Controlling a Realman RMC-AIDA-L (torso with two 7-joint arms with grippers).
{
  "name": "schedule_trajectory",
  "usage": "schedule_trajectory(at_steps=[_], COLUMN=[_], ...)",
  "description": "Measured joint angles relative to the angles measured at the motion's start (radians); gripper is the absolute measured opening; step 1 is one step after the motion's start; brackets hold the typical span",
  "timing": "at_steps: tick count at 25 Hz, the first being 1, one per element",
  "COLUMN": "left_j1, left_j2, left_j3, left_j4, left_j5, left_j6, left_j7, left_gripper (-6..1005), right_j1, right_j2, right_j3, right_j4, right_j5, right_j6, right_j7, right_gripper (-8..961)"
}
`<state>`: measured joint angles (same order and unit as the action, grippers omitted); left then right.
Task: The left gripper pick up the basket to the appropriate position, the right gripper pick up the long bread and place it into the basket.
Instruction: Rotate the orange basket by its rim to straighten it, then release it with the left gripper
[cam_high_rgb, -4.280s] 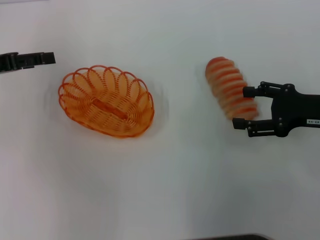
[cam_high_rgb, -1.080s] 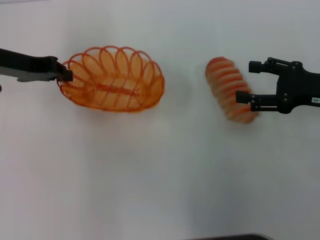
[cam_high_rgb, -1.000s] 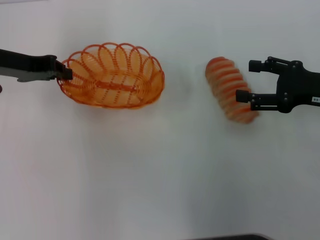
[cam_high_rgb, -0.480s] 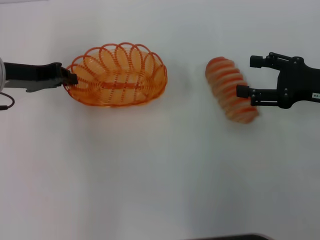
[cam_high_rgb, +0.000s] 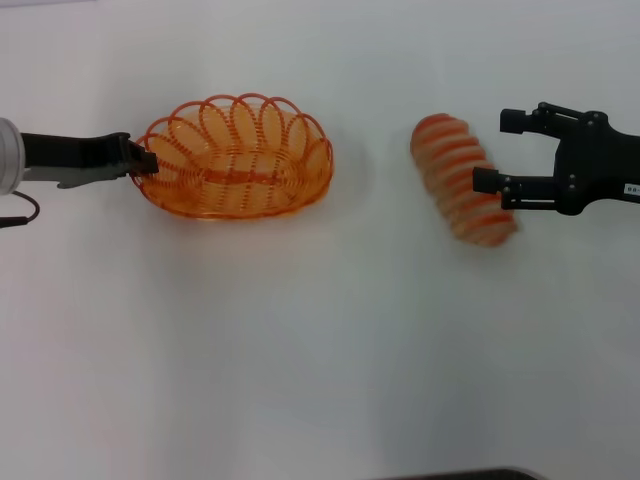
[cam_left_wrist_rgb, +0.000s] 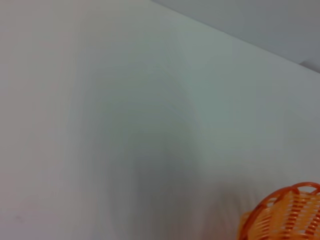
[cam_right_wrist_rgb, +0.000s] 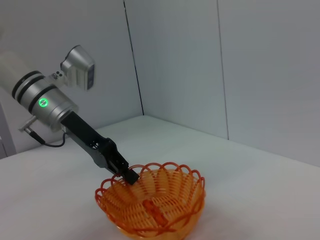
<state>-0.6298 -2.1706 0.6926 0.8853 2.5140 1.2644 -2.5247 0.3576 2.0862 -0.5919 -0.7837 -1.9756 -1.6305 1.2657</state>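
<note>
Long bread (cam_high_rgb: 462, 180) below open right end effector (cam_high_rgb: 500, 152) fingers

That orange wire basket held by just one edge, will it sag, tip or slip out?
The basket probably stays stiff: its looped wire rim keeps its oval shape while the left end effector pinches one end. It looks light, being open weave and empty. Gripped so far off-centre, it may tilt toward its free end, and thin wire could slip.

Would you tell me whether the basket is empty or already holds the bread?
Empty. The basket shows only bare wire inside, and the bread lies apart on the table, with the right gripper open above it.
</note>
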Motion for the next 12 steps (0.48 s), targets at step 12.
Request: schedule_trajectory(at_steps=[12], left_j1=[0.01], left_j2=[0.002], left_j3=[0.015], left_j4=[-0.022], left_j5=[-0.012], left_j6=[-0.048], left_j7=[0.0], left_gripper=[80], right_j1=[0.009], right_j2=[0.0], right_j3=[0.0], right_j4=[0.002], right_j5=[0.0], right_j6=[0.0], right_j7=[0.001], right_gripper=[930])
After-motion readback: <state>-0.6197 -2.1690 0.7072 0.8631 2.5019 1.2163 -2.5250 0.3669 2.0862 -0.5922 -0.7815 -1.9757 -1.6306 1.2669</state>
